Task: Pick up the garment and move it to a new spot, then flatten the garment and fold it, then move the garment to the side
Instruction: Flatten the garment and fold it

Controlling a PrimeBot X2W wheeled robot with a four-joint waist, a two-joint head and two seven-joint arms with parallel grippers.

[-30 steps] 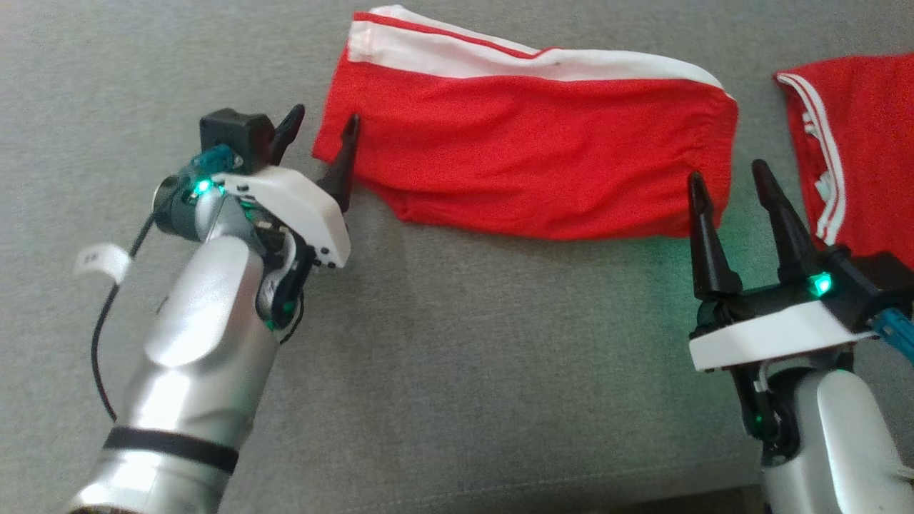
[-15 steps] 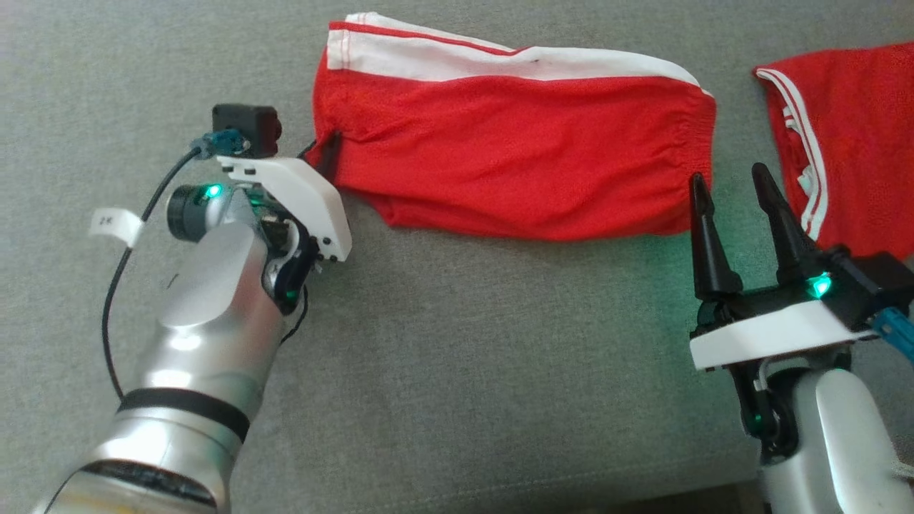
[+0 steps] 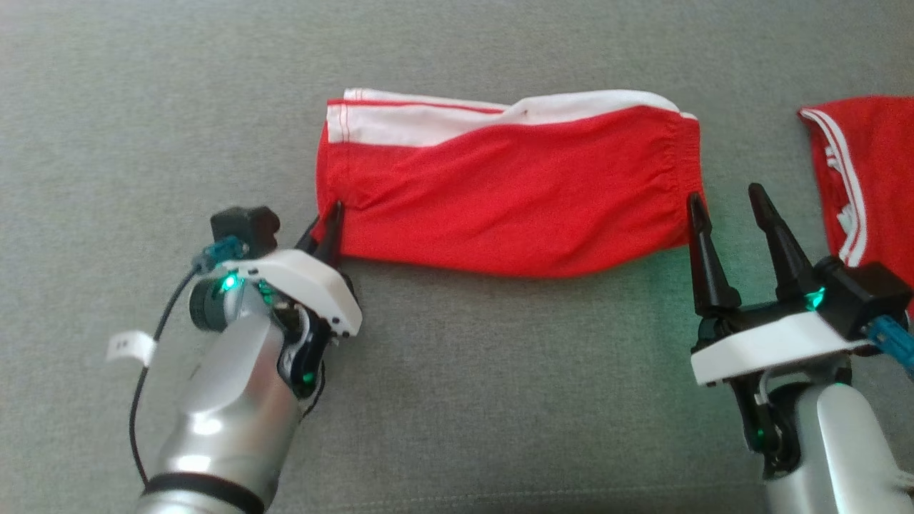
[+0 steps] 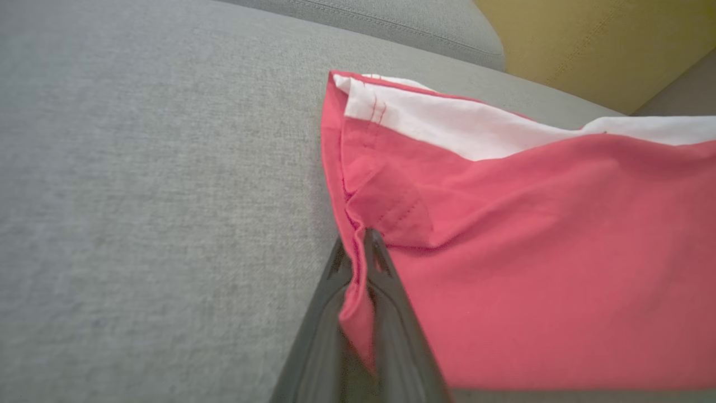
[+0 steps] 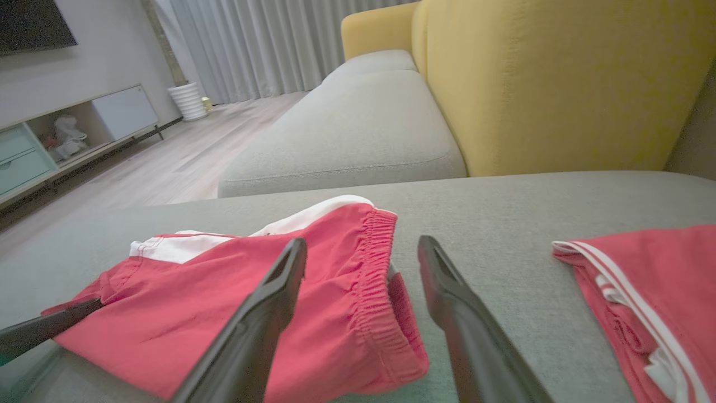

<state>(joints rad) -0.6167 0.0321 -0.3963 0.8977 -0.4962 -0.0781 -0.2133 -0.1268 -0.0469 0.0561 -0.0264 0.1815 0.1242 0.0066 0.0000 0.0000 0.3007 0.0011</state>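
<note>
Garment (image 3: 500,207): red shorts, white side stripe, lying flat on the grey cushion (image 3: 457,400).
Second red garment (image 3: 871,171): apart from the garment, beyond its waistband end.
Right gripper (image 3: 725,194): fingers spread, empty, at the garment's waistband end.
Left gripper (image 3: 334,210): clenched on the garment's leg-hem corner.

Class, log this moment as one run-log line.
left gripper: shut on red shorts with white stripe, hem corner | right gripper: open, at waistband end | surface: grey fabric cushion

The left fingers (image 3: 330,232) pinch the red garment (image 3: 500,200) by one corner; the right fingers (image 3: 705,257) stand spread beside its other end.
</note>
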